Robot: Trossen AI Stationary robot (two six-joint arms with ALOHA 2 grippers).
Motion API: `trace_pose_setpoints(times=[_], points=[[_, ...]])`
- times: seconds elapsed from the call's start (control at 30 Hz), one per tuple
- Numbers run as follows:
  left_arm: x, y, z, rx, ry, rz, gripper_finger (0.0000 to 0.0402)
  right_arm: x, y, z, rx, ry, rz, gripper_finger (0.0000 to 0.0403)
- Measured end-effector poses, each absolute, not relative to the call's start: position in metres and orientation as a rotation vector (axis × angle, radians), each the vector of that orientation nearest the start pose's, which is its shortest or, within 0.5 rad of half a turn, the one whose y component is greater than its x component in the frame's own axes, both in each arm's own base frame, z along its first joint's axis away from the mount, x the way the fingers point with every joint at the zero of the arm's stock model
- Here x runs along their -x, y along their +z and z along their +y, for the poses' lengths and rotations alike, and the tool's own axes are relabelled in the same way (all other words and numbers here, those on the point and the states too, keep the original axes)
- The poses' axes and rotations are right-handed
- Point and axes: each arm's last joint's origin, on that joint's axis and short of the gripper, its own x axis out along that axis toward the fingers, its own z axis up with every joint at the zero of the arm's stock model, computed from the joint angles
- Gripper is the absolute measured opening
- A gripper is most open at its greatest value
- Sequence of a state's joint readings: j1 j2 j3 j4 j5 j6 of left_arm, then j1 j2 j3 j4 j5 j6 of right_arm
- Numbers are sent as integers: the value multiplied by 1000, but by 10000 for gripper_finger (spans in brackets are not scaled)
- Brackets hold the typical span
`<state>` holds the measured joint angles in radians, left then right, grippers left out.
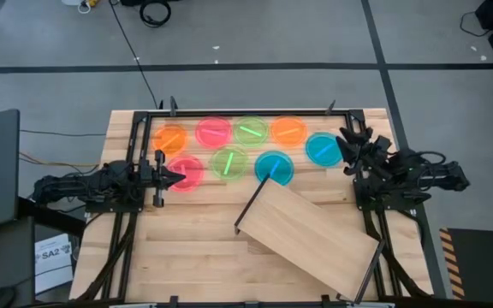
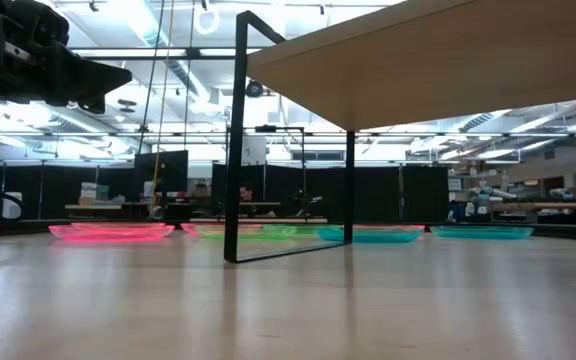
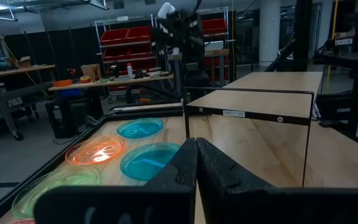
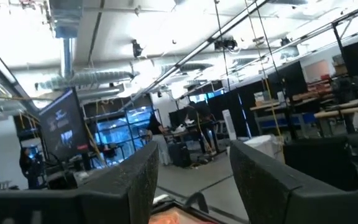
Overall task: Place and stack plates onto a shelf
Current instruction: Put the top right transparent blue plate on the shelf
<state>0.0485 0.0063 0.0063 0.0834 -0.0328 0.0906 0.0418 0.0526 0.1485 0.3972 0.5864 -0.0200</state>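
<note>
The only writing I can make out is "SA2" on a white sheet [image 1: 56, 253] lying on the floor by the table's left front corner, seen from above. A small white label sits on the shelf's edge in the left wrist view, but its text is too small to read.

From overhead, eight plates lie flat on the plank table [image 1: 178, 257] in two rows at its far side. The back row runs orange plate [image 1: 171, 138], pink plate [image 1: 214, 131], green plate [image 1: 250, 130], a second orange plate [image 1: 288, 130]. In front sit a second pink plate [image 1: 187, 172], a second green plate [image 1: 228, 162], a blue plate [image 1: 274, 167] and a second blue plate [image 1: 323, 149] off to the right. Each is translucent neon, and the green ones show a bright streak.

The shelf [image 1: 311, 239], a pale wooden board on thin black legs, stands skewed on the table's near right part, bare on top, one corner just beside the first blue plate.

The left gripper [image 1: 175, 178] hovers at the second pink plate's left edge, fingers pressed together and holding nothing; its wrist view shows them meeting in a point. The right gripper [image 1: 350, 147] is beside the second blue plate, and its wrist view shows the fingers [image 4: 135, 180] spread wide, tilted up toward the ceiling and the room.

The table-level view alone shows the shelf's underside and how thin the plates are, low coloured slivers on the wood.
</note>
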Motion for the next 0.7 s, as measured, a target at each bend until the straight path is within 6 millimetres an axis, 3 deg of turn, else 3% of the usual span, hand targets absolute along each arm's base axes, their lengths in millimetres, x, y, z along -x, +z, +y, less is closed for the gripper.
trace_pose_setpoints(times=[0.5,0.7], points=[[-97,173,6,-91,85,-80,9,-86,309,-21,-190,-837,-90,205],[-97,173,6,-91,85,-80,9,-89,318,-30,-254,-966,70,205]])
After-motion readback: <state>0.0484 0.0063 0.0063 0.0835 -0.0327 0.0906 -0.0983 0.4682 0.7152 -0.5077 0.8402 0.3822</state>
